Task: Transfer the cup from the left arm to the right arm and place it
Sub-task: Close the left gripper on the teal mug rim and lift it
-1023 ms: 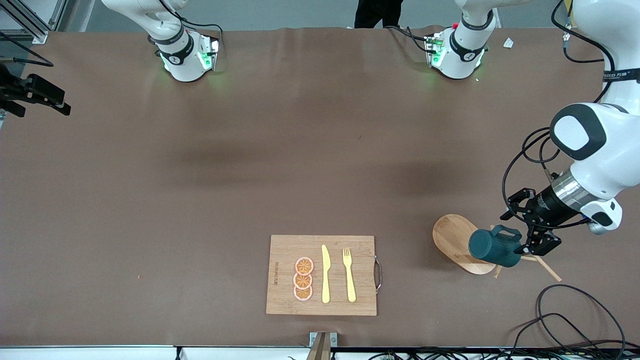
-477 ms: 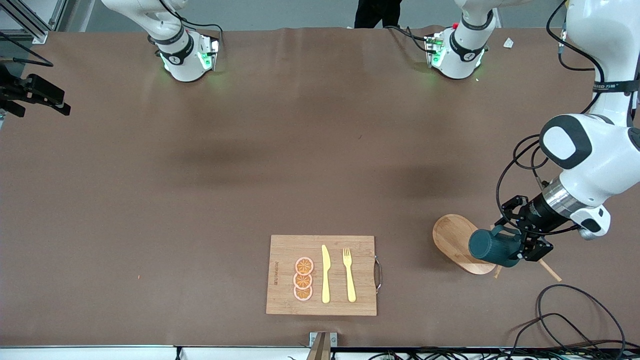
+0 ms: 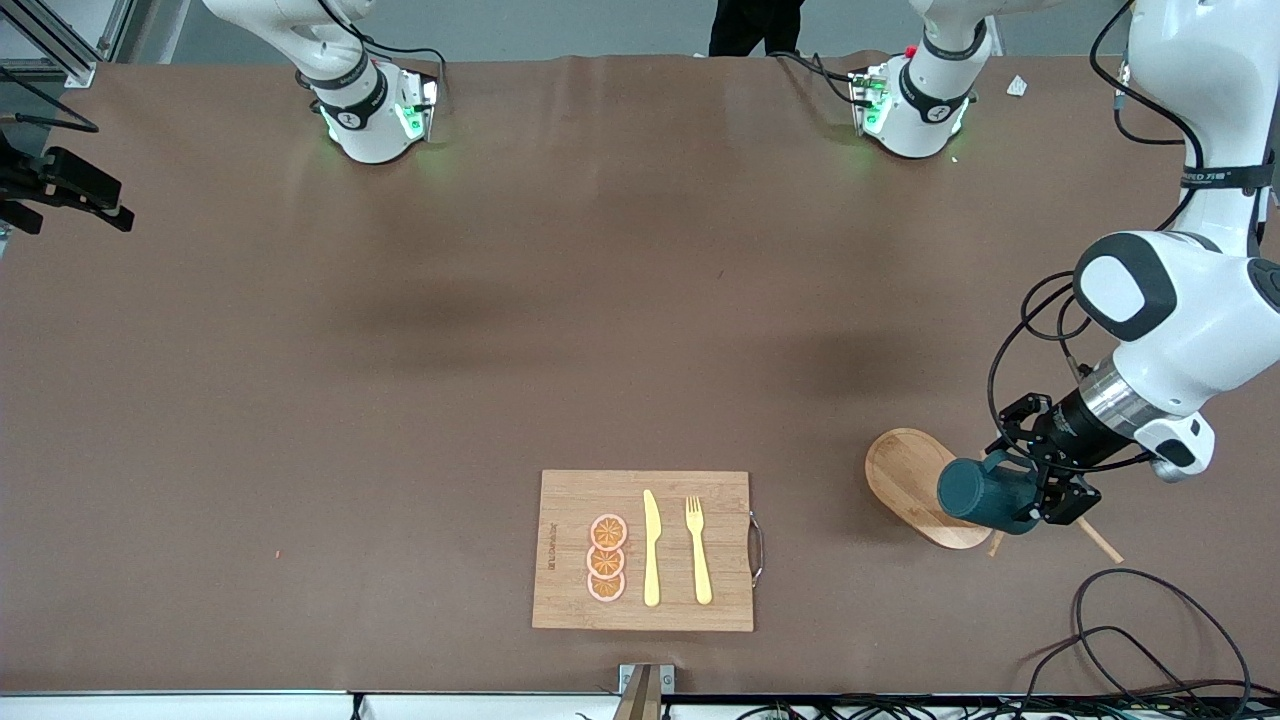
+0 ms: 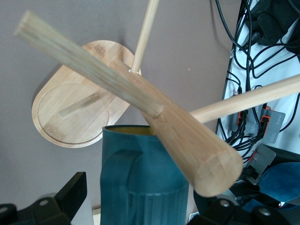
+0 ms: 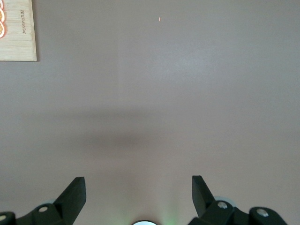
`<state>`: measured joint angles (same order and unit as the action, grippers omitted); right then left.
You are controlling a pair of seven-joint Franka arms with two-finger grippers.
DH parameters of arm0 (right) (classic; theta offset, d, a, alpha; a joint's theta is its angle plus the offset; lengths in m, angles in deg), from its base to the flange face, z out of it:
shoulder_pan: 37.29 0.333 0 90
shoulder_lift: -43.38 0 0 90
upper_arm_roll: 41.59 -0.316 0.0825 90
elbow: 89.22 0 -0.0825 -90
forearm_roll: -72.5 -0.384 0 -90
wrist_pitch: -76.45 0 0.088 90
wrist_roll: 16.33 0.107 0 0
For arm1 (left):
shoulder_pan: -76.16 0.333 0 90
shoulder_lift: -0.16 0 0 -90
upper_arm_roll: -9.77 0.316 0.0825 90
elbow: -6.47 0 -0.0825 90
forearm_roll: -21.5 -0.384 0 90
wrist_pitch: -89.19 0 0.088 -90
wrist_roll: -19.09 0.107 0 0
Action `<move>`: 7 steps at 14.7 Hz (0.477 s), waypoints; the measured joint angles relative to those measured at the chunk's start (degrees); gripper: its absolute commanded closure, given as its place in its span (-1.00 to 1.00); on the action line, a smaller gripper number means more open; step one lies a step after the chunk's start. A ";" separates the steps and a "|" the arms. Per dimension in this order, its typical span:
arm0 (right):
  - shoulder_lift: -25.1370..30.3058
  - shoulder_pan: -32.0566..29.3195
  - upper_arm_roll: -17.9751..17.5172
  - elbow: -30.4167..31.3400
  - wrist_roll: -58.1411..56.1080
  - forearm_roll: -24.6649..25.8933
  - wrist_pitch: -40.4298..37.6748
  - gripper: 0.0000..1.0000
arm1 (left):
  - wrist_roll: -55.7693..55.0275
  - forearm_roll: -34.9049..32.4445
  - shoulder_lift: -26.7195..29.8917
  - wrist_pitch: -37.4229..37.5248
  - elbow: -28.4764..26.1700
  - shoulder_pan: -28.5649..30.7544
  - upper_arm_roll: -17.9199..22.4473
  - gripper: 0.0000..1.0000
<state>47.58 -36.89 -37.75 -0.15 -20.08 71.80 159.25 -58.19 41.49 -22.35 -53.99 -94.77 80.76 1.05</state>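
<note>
Cup: the dark teal ribbed cup hangs tipped on its side on a wooden mug stand, over the stand's oval base, toward the left arm's end of the table. Seen on the front view's face, it sits at about 4 o'clock.
Cup contents: the left wrist view shows a yellowish inside rim; whether anything lies inside, I cannot tell.
Stand: its thick wooden post and thinner pegs cross over the cup's mouth in the left wrist view; the cup touches the post.
Left gripper: the left gripper is at the cup's handle end, its fingers spread wide on either side of the cup body, not pressing on it.
Right gripper: the right gripper waits at 9 o'clock by the table's edge, at the right arm's end, well apart from the cup; its fingers stand wide apart with bare brown table between them.
Cutting board: the wooden board lies at 6 o'clock, near the front camera.
On the board: three orange slices in a row, a yellow knife beside them, then a yellow fork, apart from one another.
</note>
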 measured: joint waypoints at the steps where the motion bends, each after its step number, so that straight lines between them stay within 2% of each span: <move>1: -0.09 -0.07 0.01 0.00 0.00 0.00 0.00 -1.00 | 0.00 0.00 -0.24 -0.30 0.03 0.00 -0.02 -1.00; 7: -0.98 -0.14 -0.02 -0.19 -0.03 -0.02 0.64 -1.00 | 0.00 0.00 -1.41 -0.94 0.82 -0.21 -0.17 -0.97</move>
<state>46.60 -37.03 -37.77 -0.34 -20.11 71.77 159.89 -58.19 41.49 -23.76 -54.93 -93.95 80.54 0.88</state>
